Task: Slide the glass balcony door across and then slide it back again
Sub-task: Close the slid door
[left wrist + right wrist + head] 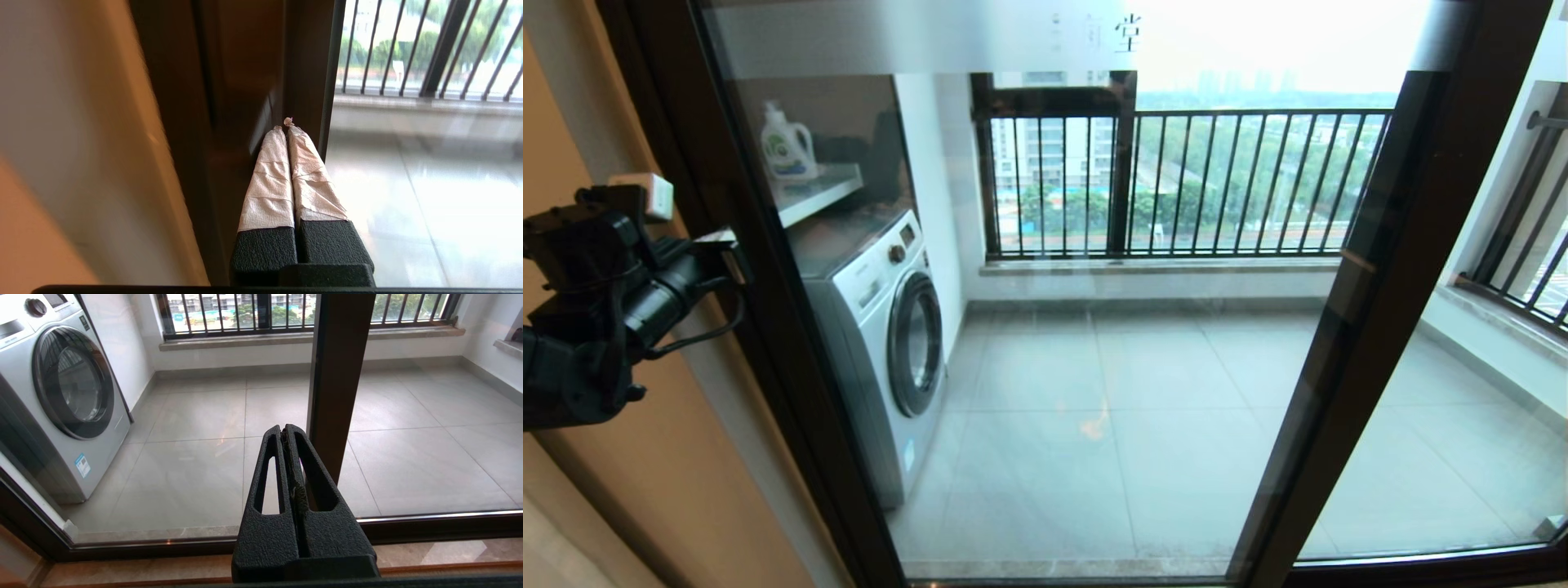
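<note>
The glass balcony door [768, 278] is a clear pane in a dark brown frame, with a frosted strip [931, 37] carrying Chinese characters along its top. My left gripper [731, 249] is shut, holding nothing, at the door's left upright. In the left wrist view its paper-wrapped fingers [269, 179] lie together, and the left gripper [286, 127] has its tips close to the brown upright [245, 81]. No black bar handle shows. My right gripper [284, 428] is shut and empty, low before the glass, beside a second brown upright [339, 375]. It is out of the head view.
Behind the glass stand a washing machine [890, 327], a shelf with a detergent bottle [786, 151] and black railing bars [1217, 180]. An orange wall [645, 490] borders the frame on the left. The bottom track [163, 543] runs along the floor.
</note>
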{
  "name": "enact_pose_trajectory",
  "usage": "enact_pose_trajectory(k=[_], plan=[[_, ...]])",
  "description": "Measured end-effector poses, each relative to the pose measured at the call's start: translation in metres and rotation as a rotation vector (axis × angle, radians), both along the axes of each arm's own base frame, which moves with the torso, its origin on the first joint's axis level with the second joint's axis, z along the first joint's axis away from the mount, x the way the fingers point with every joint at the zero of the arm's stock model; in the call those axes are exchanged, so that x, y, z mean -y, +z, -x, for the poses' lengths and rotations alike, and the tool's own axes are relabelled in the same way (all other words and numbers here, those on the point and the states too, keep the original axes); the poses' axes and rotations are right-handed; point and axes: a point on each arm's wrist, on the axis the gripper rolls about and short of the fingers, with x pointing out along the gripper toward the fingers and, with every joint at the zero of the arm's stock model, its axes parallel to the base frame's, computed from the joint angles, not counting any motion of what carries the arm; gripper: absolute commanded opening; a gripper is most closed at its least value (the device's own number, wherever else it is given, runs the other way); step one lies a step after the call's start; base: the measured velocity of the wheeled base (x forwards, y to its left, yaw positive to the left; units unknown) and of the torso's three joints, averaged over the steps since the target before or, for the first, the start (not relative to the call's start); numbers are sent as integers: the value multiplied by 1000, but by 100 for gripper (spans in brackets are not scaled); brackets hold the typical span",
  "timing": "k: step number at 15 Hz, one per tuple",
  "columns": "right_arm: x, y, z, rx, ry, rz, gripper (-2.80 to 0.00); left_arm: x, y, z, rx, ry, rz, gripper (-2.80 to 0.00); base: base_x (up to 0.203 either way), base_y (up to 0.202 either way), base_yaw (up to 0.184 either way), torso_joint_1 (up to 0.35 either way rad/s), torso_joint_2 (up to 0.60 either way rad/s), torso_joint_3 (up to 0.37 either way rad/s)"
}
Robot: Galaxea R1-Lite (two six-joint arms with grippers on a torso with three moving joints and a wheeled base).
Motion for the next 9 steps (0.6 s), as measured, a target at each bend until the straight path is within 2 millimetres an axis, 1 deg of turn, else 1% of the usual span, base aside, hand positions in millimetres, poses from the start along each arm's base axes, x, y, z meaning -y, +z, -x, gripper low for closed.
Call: enact_pose_trajectory(k=[3, 5, 7, 9], plan=[[0, 0, 0, 0, 0, 0, -280, 15, 19, 13, 48, -43, -8, -280, 0, 0, 0, 0, 0, 0], [0, 0, 0, 0, 0, 0, -280, 18, 27, 20, 70, -51, -12, -280, 0, 0, 0, 0, 0, 0], [0, 0, 0, 0, 0, 0, -280, 13, 27, 23, 67, -39, -14, -280, 0, 0, 0, 0, 0, 0], [0, 0, 0, 0, 0, 0, -280, 0, 22, 24, 53, -21, -16, -280, 0, 0, 0, 0, 0, 0]])
